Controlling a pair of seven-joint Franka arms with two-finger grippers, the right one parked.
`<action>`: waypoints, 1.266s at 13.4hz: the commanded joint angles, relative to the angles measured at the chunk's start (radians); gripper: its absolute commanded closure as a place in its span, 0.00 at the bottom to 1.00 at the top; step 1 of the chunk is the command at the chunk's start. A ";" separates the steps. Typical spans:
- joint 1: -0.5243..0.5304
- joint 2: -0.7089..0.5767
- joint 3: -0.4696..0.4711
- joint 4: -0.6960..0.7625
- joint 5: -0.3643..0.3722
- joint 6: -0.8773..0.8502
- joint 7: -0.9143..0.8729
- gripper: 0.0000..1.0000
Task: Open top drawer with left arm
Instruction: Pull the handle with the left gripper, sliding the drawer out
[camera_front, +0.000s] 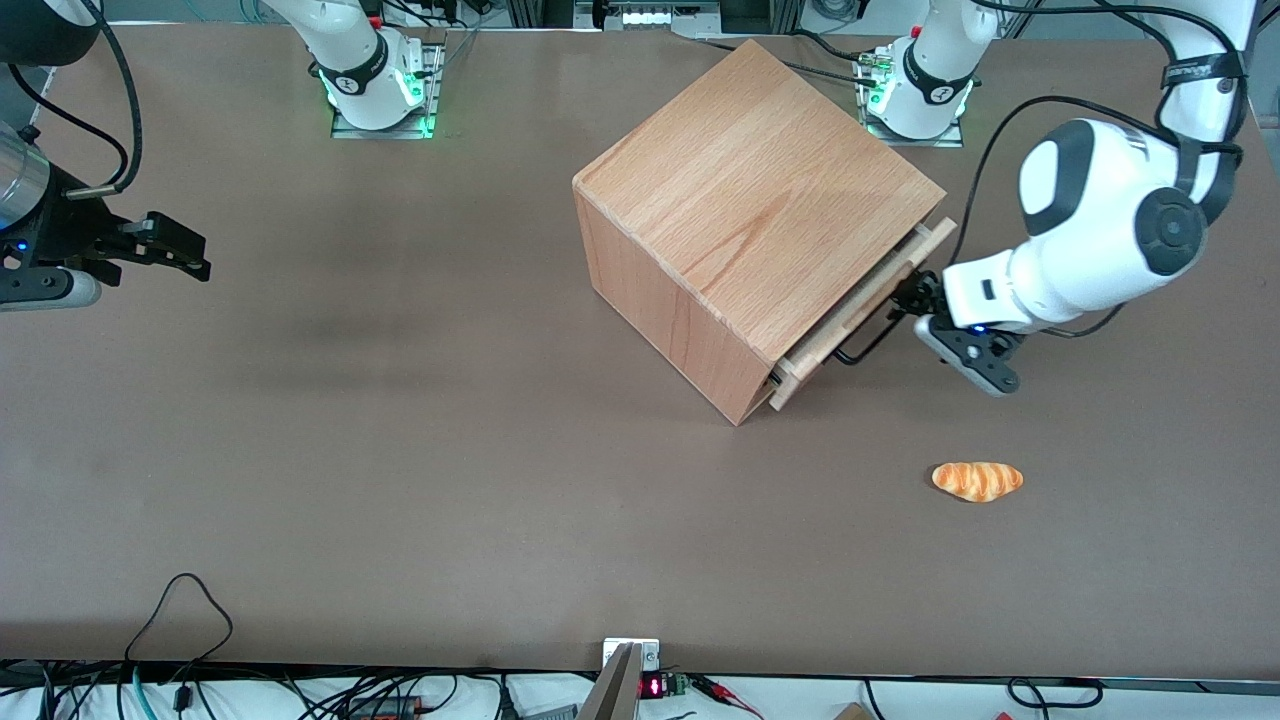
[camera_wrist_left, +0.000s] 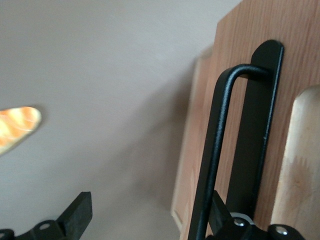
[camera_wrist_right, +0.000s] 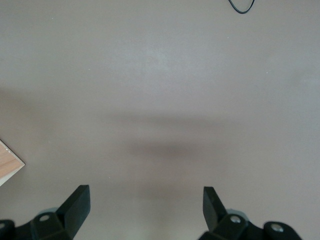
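Left arm's gripper at the top drawer's handle

The gripper (camera_front: 925, 315) hangs spread open, one finger (camera_wrist_left: 216, 210) hooked inside the black wire handle (camera_wrist_left: 216, 150); the top drawer (camera_front: 862, 310) juts slightly from the wooden cabinet (camera_front: 750, 190), a toy croissant (camera_front: 978, 480) nearby.

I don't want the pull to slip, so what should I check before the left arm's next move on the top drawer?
1. End effector at the drawer front: ok, it is right at the handle.
2. Handle bar inside the fingers: ok, it runs close along one finger, with the other finger wide of it.
3. Fingers closed on the handle: not ok, they are open.
4. Top drawer pulled out: not ok, its front stands only slightly off the cabinet.
5. Bread roll out of the way: ok, it lies on the table, nearer the front camera, apart from the drawer and the arm.
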 joint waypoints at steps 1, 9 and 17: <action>0.002 0.005 0.043 0.002 0.000 0.051 0.028 0.01; 0.011 0.042 0.143 0.044 0.000 0.151 0.042 0.01; 0.011 0.019 0.166 0.125 -0.031 0.174 -0.092 0.01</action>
